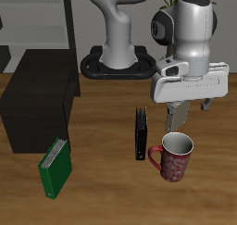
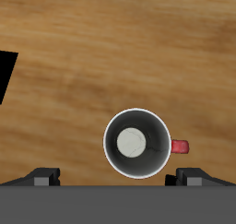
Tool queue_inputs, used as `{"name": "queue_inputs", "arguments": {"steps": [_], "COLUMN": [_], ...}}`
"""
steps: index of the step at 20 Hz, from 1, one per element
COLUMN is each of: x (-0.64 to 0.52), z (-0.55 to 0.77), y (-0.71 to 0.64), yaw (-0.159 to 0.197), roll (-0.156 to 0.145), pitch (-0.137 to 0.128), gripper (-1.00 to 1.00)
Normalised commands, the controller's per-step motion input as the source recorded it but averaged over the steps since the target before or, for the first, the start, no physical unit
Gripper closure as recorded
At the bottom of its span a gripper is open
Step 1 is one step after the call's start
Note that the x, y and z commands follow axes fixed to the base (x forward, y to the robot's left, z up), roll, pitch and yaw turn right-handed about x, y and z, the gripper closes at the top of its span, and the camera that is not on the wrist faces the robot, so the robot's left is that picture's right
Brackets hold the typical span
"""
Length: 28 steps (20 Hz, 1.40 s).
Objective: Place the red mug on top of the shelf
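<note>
While the gripper [image 1: 178, 118] hangs above the red mug [image 1: 172, 156] in the exterior view, nothing is held; mug stands upright on the wooden table [image 1: 102, 187] near the front edge, handle toward the black book [image 1: 141, 133] standing beside it. Fingers point down over the rim, apart from it. Shelf [image 1: 39, 97] is the low black cabinet well across the table, top bare, green book [image 1: 55, 167] leaning by its front corner.

Wrist view: mug [image 2: 137, 143] seen straight down, round white rim, dark inside, pale disc at the bottom, otherwise empty. Handle [image 2: 180, 147] sticks out sideways toward one finger [image 2: 190, 179]. Jaws released, spread wider than the mug, one fingertip each side. Black corner at the edge is not the shelf.

Risks, my read: mug sits off the midline between the fingers, so descending as is could land a pad on the rim or handle and tip it. A rim pinch may slip in transit. The black book could get clipped on lift-out.
</note>
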Motion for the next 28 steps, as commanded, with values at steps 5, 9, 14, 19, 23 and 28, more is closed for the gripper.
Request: {"name": "queue_inputs", "arguments": {"steps": [5,9,14,19,23,28], "x": [0.13,0.12,0.07,0.03,-0.01,0.0], "z": [-0.36,-0.42,-0.3,-0.38,-0.43,-0.33], "y": [0.15,0.11,0.03,0.05,0.23,0.04], "yaw": [0.015,-0.027,-0.015,-0.005,0.025,0.008], "roll": [0.005,-0.005,-0.003,0.002,0.033,-0.01], "pitch": [0.029,0.075,0.039,0.06,0.059,0.062], "gripper": [-1.0,-1.0,-1.0,-1.0,-1.0,-1.0]}}
